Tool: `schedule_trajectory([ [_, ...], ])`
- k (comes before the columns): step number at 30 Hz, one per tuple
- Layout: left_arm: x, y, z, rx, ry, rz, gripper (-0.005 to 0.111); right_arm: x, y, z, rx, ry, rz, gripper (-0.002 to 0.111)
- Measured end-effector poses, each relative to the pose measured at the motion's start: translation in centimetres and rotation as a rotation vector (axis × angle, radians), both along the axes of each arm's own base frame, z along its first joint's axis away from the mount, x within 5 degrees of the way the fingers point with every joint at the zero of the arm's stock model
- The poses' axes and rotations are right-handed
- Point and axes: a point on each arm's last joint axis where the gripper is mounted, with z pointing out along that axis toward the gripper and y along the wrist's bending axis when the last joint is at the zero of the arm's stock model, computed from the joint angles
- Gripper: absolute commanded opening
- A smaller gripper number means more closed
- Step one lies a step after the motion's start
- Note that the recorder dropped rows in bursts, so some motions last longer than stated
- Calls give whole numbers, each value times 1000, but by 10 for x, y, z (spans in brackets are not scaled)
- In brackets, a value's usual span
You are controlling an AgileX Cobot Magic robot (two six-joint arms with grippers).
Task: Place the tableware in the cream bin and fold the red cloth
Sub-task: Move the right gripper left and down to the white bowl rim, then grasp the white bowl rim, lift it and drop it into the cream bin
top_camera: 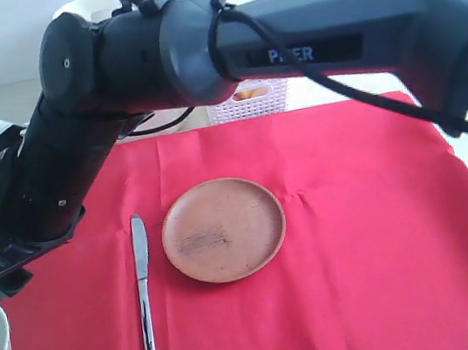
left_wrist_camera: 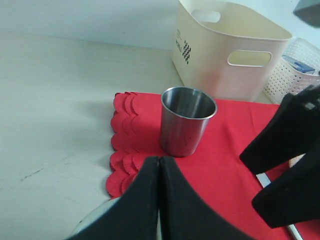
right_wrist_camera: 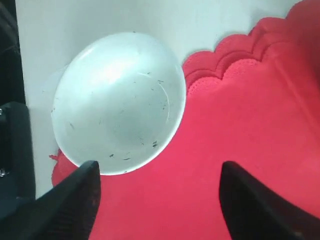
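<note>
The counter (left_wrist_camera: 55, 100) carries the cloth (top_camera: 358, 236), spread flat and unfolded, since tableware sits on it. The bin (left_wrist_camera: 220, 65) stands at its edge beside a lattice basket (left_wrist_camera: 295, 75), handy for drops. The bowl (right_wrist_camera: 117, 102) straddles the scalloped edge; the right arm reaches across so its gripper (right_wrist_camera: 159, 172) hangs over it, released and empty, likely lining up a rim grasp. Plate (top_camera: 223, 229) and knife (top_camera: 144, 294) lie side by side mid-cloth. The cup (left_wrist_camera: 187, 120) stands upright near a corner, with the left gripper (left_wrist_camera: 159, 162) clenched on nothing, raised before it
</note>
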Motion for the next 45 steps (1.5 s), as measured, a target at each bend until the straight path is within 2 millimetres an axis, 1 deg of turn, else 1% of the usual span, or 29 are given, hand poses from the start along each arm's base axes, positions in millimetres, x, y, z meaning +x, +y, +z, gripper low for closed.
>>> schedule_trajectory([
  [5,0,0,0,0,0,0,0,0,4,-9,-8,-23,-7,64],
  [10,0,0,0,0,0,0,0,1,5,-9,-4,-27,-17,64],
  [15,0,0,0,0,0,0,0,-6,8,-10,-5,-26,-5,64],
  [22,0,0,0,0,0,0,0,-13,16,-21,-17,-42,1,64],
  [26,0,0,0,0,0,0,0,-17,22,-28,-18,-52,-26,64],
  [32,0,0,0,0,0,0,0,-16,25,-36,-26,-66,-60,64],
  [36,0,0,0,0,0,0,0,-16,26,-44,-42,-62,-60,62],
  [40,0,0,0,0,0,0,0,-22,29,-50,-49,-60,-49,61],
  [43,0,0,0,0,0,0,0,-29,34,-49,-39,-71,-39,60],
  [45,0,0,0,0,0,0,0,-30,35,-49,-33,-80,-42,58],
])
